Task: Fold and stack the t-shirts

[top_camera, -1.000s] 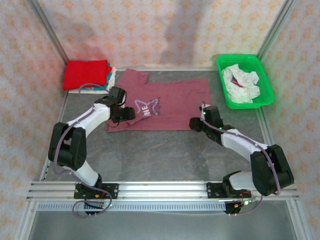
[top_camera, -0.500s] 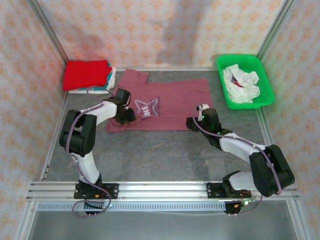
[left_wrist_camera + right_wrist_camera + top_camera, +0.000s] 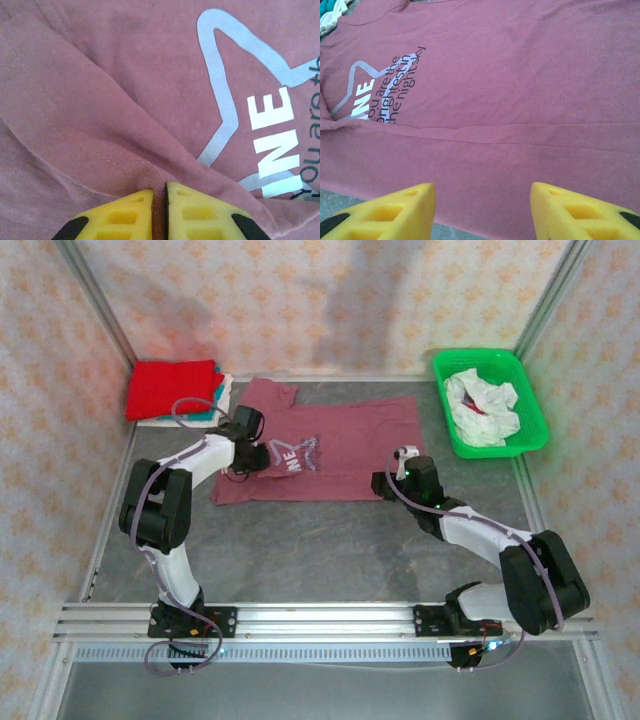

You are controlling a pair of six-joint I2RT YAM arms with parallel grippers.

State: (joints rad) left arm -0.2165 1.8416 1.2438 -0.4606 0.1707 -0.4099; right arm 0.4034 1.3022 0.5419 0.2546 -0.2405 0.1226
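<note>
Maroon tee (image 3: 340, 445) lies flat on the table (image 3: 330, 540), mid-back, print side up, neck toward the left. Its left side is rumpled, with a sleeve fold doubled over the body.

My left gripper (image 3: 250, 454) sits on that rumpled end, just beside the star print (image 3: 295, 452). In the left wrist view, the left gripper (image 3: 160, 192) has its yellow fingers (image 3: 125, 215) clenched almost together, with just a thin dark slit between them. A raised ridge of maroon cloth with a stitched seam runs straight into that slit, so I read it as pinching a fold of the maroon tee (image 3: 100, 100). The star outline and white letters (image 3: 270, 125) are just to the right of the tips.

My right gripper (image 3: 383, 484) is at the near hem of the tee, right half. In the right wrist view, the right gripper (image 3: 482, 192) has its fingers (image 3: 395, 210) spread wide and released, nothing between them. It's low over the hem, with the maroon tee (image 3: 520, 75) stretching away and a long crease across it. I can't tell whether the tips touch the cloth.

Red tee (image 3: 172, 388) is folded in the back-left corner, with the edge of a teal tee (image 3: 213, 406) peeking out under it, near the maroon tee's neck.

Green basket (image 3: 440, 368) is in the back-right corner, well apart from the stack, with a crumpled white tee (image 3: 482, 405) inside.
</note>
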